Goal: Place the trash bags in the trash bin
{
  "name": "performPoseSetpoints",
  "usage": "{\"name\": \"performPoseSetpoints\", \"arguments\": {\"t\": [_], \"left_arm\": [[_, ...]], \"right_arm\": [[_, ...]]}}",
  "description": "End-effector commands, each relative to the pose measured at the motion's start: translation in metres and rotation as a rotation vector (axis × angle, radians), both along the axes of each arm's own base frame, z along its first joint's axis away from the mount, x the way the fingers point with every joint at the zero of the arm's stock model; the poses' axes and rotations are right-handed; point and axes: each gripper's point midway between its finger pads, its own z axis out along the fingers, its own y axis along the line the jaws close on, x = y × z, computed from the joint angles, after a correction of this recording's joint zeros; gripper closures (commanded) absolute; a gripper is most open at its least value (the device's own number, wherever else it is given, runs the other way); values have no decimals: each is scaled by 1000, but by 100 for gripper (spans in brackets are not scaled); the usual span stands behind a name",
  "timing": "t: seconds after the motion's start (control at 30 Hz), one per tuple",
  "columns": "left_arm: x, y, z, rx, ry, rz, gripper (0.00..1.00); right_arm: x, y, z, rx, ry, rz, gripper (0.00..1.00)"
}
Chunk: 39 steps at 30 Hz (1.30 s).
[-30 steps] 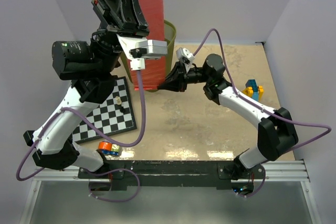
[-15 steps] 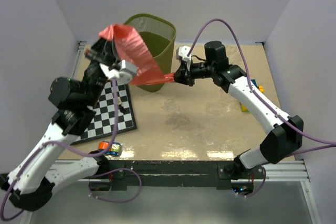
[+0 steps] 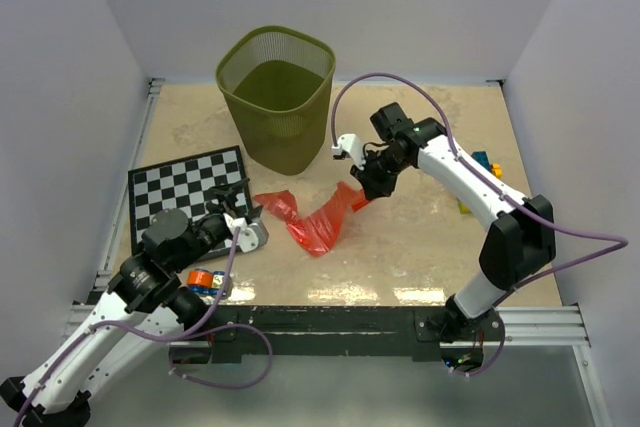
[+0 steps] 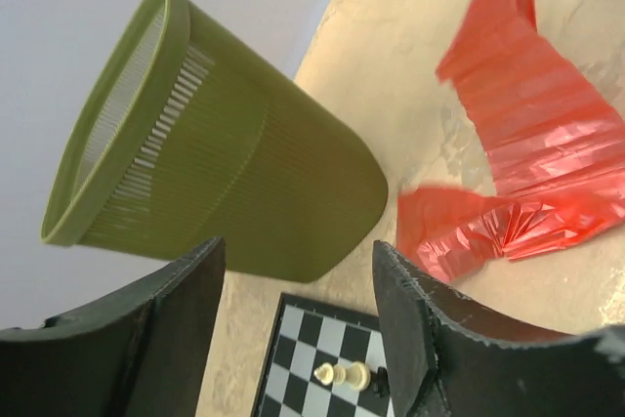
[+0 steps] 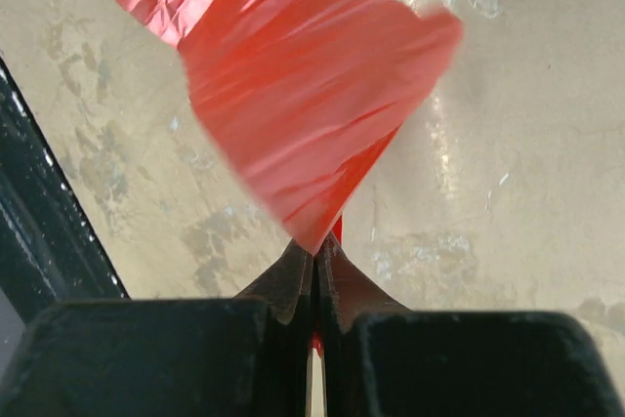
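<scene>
Looking down from the top view, we see the left gripper [image 3: 236, 207] has let go of the bag [image 3: 315, 222]. Half a second back it held one end high beside the bin [image 3: 285, 142]; now it sits low, well in front of the bin and to its left, spread and empty. The bag lies crumpled just in front of the bin, outside it. The right gripper [image 3: 365, 190] still pinches one end. We judge the bag needs lifting again.

From the left wrist, the left gripper [image 4: 298, 251] is spread with nothing between its fingers. The bin [image 4: 264, 192] stands upright, and the bag [image 4: 527, 124] is pleated, crinkly red film right of its base.

From the right wrist, the right gripper [image 5: 314, 261] is pressed together on a narrow corner of the bag [image 5: 293, 114], which fans out thin and glossy.
</scene>
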Motion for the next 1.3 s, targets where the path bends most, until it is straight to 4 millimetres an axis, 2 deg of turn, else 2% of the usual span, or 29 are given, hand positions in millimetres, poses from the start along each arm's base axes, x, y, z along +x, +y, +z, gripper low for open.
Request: {"name": "performPoseSetpoints", "arguments": {"t": [0.0,0.13,0.23,0.27,0.37,0.47,0.57,0.77,0.93,1.03,1.27], "left_arm": [[-12,-26,31,-71,-46,-153,30],[-19,-63,40,-211,79,-300,23],[-4,-91,45,-360,156,-303,21],[2,-103,41,-386,186,-290,21],[6,-142,35,-431,190,-307,20],[10,-168,40,-475,145,-289,18],[22,-182,31,-471,137,-229,18],[42,-194,13,-464,123,-152,20],[44,-208,-8,-415,155,-180,25],[44,-214,-13,-424,198,-183,28],[50,-231,-22,-403,225,-201,37]], "right_arm": [[-7,-13,24,-34,-47,-27,100],[-7,-15,27,-35,-49,-43,100],[-7,-15,26,-37,-47,-53,100],[-6,-15,25,-40,-44,-54,100],[-4,-14,22,-48,-31,-71,100],[-1,-11,23,-42,-17,-95,100],[-1,-7,28,-20,-17,-96,100],[-6,-5,32,7,-10,-89,100],[-8,-2,41,33,-16,-99,100],[-8,-1,50,52,-35,-99,100],[-15,2,47,74,-6,-81,100]]}}
